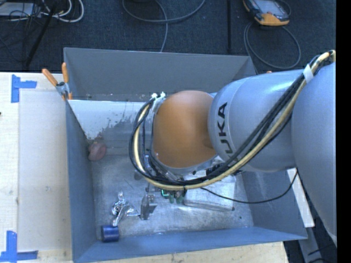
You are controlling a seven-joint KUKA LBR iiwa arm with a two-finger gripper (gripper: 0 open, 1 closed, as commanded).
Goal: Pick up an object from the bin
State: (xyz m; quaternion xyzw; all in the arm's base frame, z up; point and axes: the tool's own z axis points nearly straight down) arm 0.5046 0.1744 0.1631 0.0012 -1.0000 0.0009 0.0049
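The silver crumpled piece (120, 208) lies near-left on the floor of the bin (77, 201), just left of the pincer (147, 206); I cannot tell whether the pincer is apart or together. The piece's long axis seems to point toward the blue cap (109, 233). Best to grip across that axis, clear of the cap.

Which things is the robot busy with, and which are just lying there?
Busy with: tool, low in the grey bin; shiny silver metal piece, beside it.
Just lying there: blue cylinder, lower left corner; pinkish lump, by the left wall.
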